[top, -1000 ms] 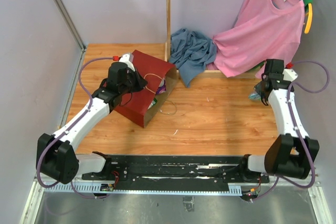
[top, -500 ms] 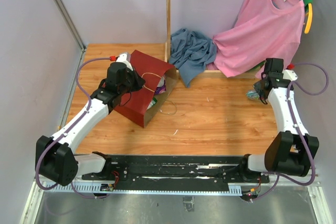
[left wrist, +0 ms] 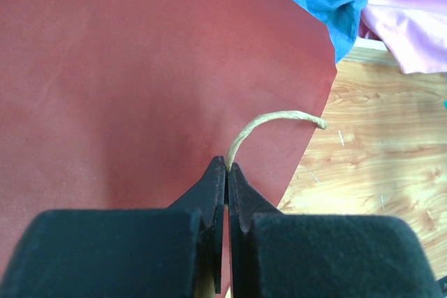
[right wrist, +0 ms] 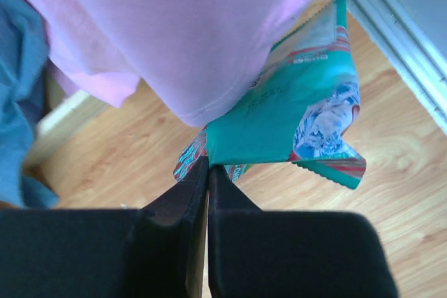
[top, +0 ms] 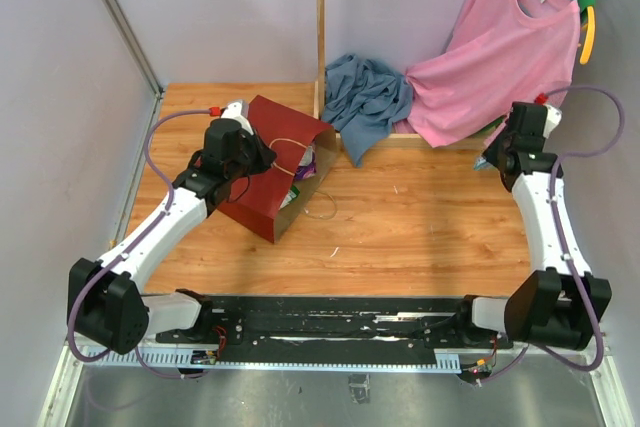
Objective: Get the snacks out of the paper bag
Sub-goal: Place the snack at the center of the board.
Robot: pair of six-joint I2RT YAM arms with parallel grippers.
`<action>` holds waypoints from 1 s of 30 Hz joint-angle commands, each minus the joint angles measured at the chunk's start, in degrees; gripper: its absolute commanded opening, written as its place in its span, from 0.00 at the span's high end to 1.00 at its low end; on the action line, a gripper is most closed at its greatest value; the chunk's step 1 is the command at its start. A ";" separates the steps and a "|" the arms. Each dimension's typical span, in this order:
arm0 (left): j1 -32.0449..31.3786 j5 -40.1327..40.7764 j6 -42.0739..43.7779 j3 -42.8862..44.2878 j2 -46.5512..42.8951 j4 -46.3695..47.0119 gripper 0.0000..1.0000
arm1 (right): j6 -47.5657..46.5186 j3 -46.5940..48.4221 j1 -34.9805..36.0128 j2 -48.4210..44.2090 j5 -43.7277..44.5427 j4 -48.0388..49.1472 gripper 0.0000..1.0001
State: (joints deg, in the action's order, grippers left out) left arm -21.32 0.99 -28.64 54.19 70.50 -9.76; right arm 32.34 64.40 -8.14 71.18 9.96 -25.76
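Left side first: the left gripper (left wrist: 225,169) has its jaws squeezed together on the pale cord handle (left wrist: 269,125) of the dark-red paper bag (left wrist: 140,68). The bag lies on its side toward the table's (top: 420,227) far-left corner, mouth facing the middle. A few packets (top: 303,175) peek out of the mouth, too small to read. A blue cloth (top: 365,102) is heaped at the far edge. By the far-right corner the right gripper (right wrist: 207,167) pinches a teal snack packet (right wrist: 293,120) by its corner, half tucked under the pink shirt (right wrist: 174,26). There's print on it, but it's too blurry to read.
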 commanded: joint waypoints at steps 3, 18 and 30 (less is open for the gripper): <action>0.40 0.53 0.69 -0.14 0.55 0.35 0.99 | -22.97 7.82 9.05 5.80 11.13 -3.11 0.99; 0.33 -0.41 1.60 0.03 1.07 0.44 1.00 | -45.20 19.18 28.72 21.23 31.78 -17.71 0.99; 0.37 0.51 2.44 -0.21 0.87 0.18 1.00 | -50.79 22.98 36.20 20.02 12.36 -13.89 0.99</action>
State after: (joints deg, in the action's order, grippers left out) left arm -21.32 0.82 -27.22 54.19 71.64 -9.87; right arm -14.87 84.97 28.32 95.64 24.43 -42.94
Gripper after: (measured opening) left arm 0.018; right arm 0.013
